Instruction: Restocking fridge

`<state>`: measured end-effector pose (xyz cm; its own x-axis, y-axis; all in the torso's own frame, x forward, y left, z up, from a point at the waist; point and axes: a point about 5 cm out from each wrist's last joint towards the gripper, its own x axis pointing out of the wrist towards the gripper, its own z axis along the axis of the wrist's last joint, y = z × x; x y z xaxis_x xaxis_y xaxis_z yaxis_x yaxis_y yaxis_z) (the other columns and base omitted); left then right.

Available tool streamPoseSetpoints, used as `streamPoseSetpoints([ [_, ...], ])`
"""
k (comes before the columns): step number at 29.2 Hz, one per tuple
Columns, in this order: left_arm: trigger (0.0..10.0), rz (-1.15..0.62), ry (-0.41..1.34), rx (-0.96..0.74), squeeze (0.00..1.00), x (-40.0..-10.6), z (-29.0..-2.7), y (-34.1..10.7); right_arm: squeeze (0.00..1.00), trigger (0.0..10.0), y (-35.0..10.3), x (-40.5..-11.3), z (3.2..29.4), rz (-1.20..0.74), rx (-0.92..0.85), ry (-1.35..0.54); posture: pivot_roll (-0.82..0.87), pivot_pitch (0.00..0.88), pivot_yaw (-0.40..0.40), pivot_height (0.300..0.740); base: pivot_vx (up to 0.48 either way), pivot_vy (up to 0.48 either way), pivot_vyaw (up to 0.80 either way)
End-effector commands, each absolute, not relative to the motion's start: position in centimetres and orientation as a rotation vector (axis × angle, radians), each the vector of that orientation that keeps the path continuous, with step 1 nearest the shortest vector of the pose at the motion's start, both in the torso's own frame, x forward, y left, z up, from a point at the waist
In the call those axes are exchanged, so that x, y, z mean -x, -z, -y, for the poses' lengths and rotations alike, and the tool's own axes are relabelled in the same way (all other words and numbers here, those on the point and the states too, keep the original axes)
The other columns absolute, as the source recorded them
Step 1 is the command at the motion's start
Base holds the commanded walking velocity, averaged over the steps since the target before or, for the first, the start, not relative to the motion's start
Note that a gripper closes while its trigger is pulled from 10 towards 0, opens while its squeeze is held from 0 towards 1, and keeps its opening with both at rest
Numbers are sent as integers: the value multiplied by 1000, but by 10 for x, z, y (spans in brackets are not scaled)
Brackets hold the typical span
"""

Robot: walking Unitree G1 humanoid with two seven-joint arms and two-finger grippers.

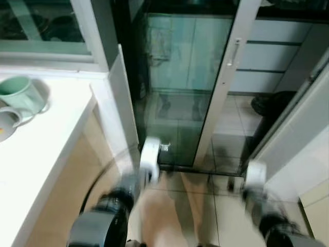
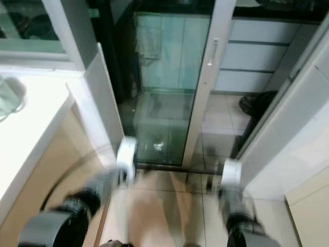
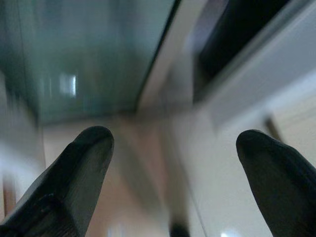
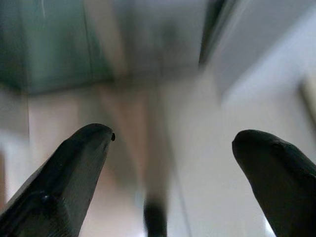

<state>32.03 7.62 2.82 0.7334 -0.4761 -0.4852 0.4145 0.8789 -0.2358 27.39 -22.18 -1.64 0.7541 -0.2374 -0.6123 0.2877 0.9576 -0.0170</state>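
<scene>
Both arms hang low in front of me and are blurred by motion. My left arm (image 1: 110, 206) is beside the white counter and my right arm (image 1: 259, 200) is near a white panel. The left gripper (image 3: 173, 143) is open, its two black fingers (image 3: 81, 168) wide apart over the tiled floor with nothing between them. In the same way the right gripper (image 4: 173, 138) is open and holds nothing, its fingers (image 4: 74, 168) spread above the floor. Straight ahead stands a glass door (image 1: 175, 87) in a white frame with a slim handle (image 1: 234, 51).
A white counter (image 1: 46, 139) runs along my left with a green mug (image 1: 20, 95) on it. A tall white panel (image 1: 303, 139) slants along the right. A dark object (image 1: 270, 105) lies on the beige tiled floor (image 1: 226, 139) past the door frame.
</scene>
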Motion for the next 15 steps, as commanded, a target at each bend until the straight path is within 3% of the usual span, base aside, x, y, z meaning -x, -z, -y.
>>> streamPoseSetpoints([
  [1, 10000, -477, 498, 83, 0, -327, -82, -39, 0, 10000, -4, -289, 217, -520, -17, 267, -144, 0, 45, 740, 0, 0, 0],
  [3, 10000, -320, 470, 18, 0, -336, -89, -61, 0, 10000, -21, -291, 204, -400, 40, 219, -145, 0, 49, 740, 0, 0, 0],
  [6, 10000, -14, 417, 91, 0, -322, -103, -124, 0, 10000, -80, -278, 187, -75, 101, 187, -115, 0, 52, 740, 0, 0, 0],
  [8, 10000, 59, 332, 90, 0, -308, -127, -139, 0, 10000, -109, -266, 176, 77, 95, 113, -87, 0, 48, 740, 0, 0, 0],
  [10, 10000, 56, 236, 26, 0, -280, -149, -139, 0, 10000, -109, -255, 172, 70, 62, 58, -58, 0, 30, 740, 0, 0, 0],
  [12, 10000, 54, 204, 33, 0, -281, -149, -142, 0, 10000, -105, -256, 171, 33, 46, 71, -36, 0, 16, 740, 0, 0, 0],
  [15, 10000, 79, 196, 65, 0, -284, -149, -149, 0, 10000, -125, -270, 156, 129, 106, -34, -28, 0, 20, 740, 0, 0, 0],
])
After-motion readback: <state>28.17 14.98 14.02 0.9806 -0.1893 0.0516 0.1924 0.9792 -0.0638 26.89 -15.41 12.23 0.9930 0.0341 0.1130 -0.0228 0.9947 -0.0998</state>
